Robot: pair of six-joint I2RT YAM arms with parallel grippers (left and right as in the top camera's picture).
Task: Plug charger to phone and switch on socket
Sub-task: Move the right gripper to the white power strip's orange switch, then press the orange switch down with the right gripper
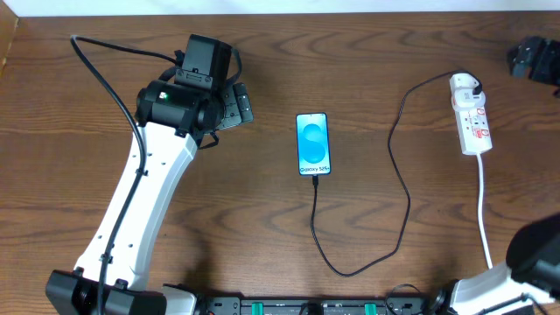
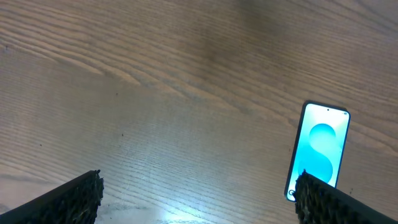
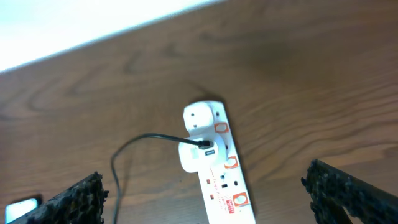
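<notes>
- currently the phone [image 1: 313, 144] is lying face up near the middle of the wooden table [image 1: 262, 227]. its screen is glowing with blue circles, and its bottom edge is pointing toward the robot, where the cable's slack is lying.
- the charger's black cable [image 1: 408, 188] is leaving the phone's bottom edge, looping toward the near table edge and climbing back to the right. its plug tip [image 1: 313, 177] is looking seated in the port, though it is too small to be sure.
- the white adapter [image 3: 194, 155] is sitting in the power strip [image 1: 475, 122] near its far end, with the cable coming out of it sideways. the strip is lying well to the right of the phone, its white cord [image 1: 484, 210] trailing toward the near edge.
- the right gripper [image 3: 202, 177] is hanging to the right of the strip, fingers spread wide and holding nothing. it seems to be lining up on the red switch marks [image 3: 221, 129], since switching on is looking like the step left.
- whether any switch is already on, i cannot tell.
- the left gripper [image 2: 199, 186] is hovering over bare wood to the left of the phone, fingers parted and empty, probably parked clear of the cable.
</notes>
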